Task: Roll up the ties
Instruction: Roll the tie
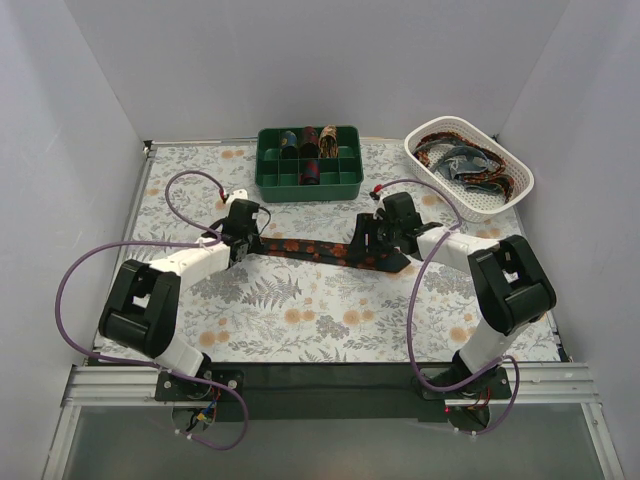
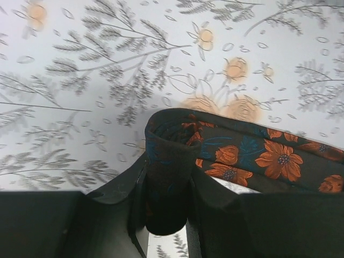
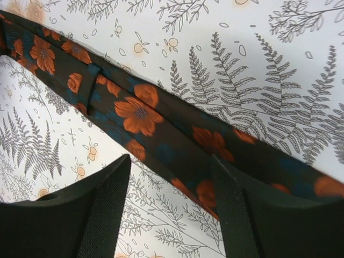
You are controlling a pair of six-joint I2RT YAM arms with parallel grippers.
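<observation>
A dark tie [image 1: 310, 250] with orange-red flowers lies stretched across the middle of the table. My left gripper [image 1: 247, 243] is shut on its narrow left end. In the left wrist view the tie [image 2: 258, 153] folds up and over, and its end is pinched between my fingers [image 2: 215, 215]. My right gripper [image 1: 375, 245] is open over the wide right part. In the right wrist view the tie [image 3: 140, 113] runs diagonally; the right finger [image 3: 236, 215] overlaps its edge and the left finger [image 3: 102, 209] is over bare cloth.
A green compartment tray [image 1: 308, 187] at the back holds a few rolled ties [image 1: 318, 142]. A white basket [image 1: 512, 165] at the back right holds loose ties [image 1: 460, 160]. Purple cables [image 1: 85, 265] loop beside both arms. White walls enclose the table.
</observation>
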